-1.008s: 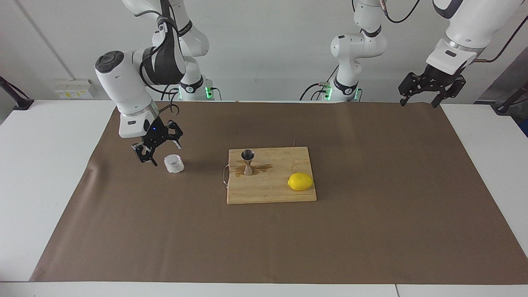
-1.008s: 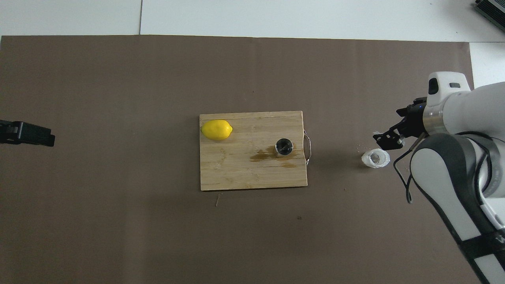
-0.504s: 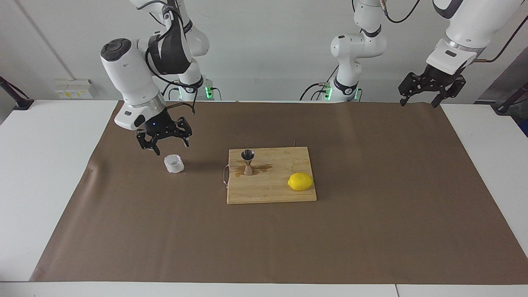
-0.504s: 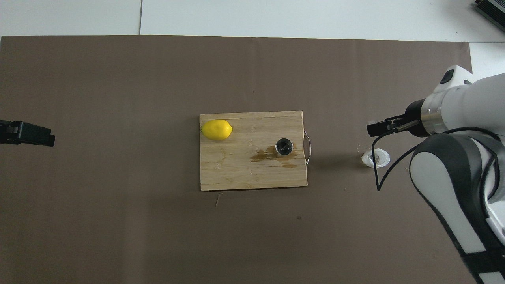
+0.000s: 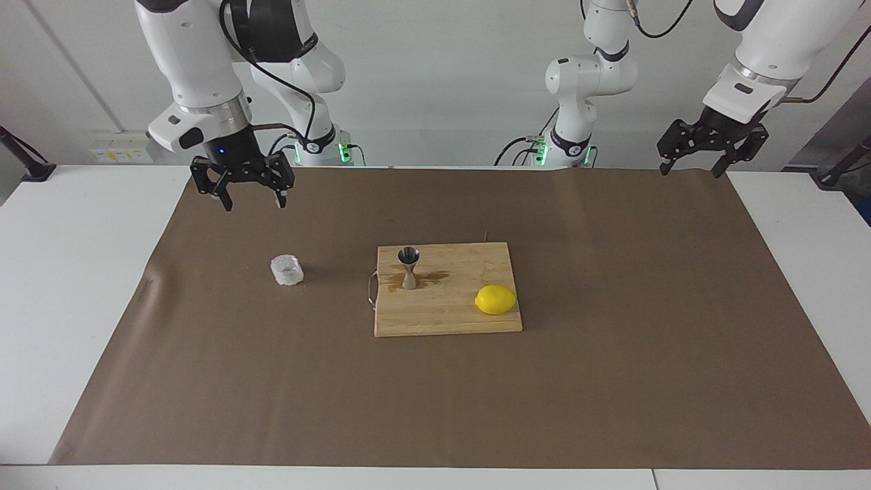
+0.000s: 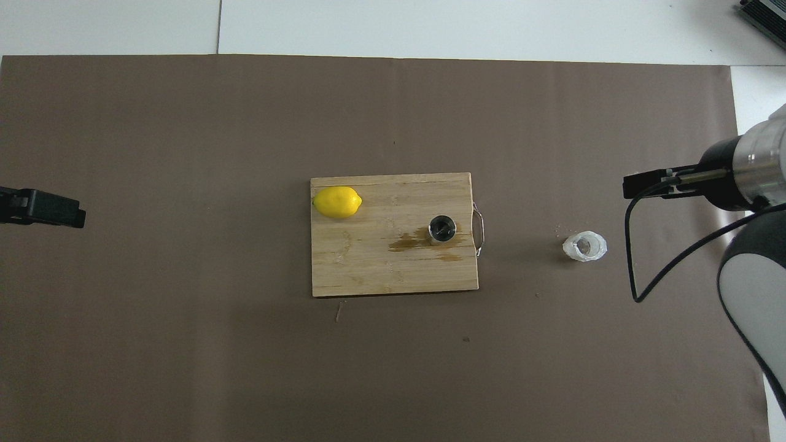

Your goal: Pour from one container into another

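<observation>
The clear textured glass tumbler [image 5: 286, 269] stands upright by itself on the brown mat, toward the right arm's end; it also shows in the overhead view [image 6: 584, 246]. The steel hourglass jigger [image 5: 409, 267] stands upright on the wooden cutting board [image 5: 449, 316], at the end nearest the tumbler, and shows from above in the overhead view [image 6: 442, 228]. My right gripper [image 5: 253, 201] is open and empty, raised high over the mat and well clear of the tumbler; it enters the overhead view [image 6: 638, 185] at the edge. My left gripper [image 5: 691, 170] waits open and empty over the mat's corner at the left arm's end.
A yellow lemon [image 5: 495, 299] lies on the board's corner toward the left arm's end, farther from the robots than the jigger. A brown wet stain [image 6: 414, 241] marks the board beside the jigger. The board has a wire handle [image 6: 479, 228] facing the tumbler.
My right gripper has risen and drawn back from beside the tumbler, toward its own base. The tumbler stays upright on the mat. The left arm has not moved.
</observation>
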Robot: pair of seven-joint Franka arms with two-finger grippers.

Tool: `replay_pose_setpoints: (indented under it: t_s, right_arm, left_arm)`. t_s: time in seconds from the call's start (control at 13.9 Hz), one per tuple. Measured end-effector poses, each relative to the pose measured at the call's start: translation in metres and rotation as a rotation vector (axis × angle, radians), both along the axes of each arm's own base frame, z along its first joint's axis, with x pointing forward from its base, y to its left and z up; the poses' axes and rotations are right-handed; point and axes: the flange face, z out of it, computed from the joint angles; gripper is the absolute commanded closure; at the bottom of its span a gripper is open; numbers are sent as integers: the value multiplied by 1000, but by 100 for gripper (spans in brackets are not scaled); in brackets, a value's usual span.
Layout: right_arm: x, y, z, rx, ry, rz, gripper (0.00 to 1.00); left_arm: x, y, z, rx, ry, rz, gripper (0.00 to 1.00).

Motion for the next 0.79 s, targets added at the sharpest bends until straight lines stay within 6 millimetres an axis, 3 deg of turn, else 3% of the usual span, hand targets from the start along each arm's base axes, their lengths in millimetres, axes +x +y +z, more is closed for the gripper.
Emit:
replay_pose_setpoints:
  t_s: [0.79]
  right_arm:
    - [3,2,13,10,32,-71,0]
  left_arm:
    - [0,0,0,0,0,0,0]
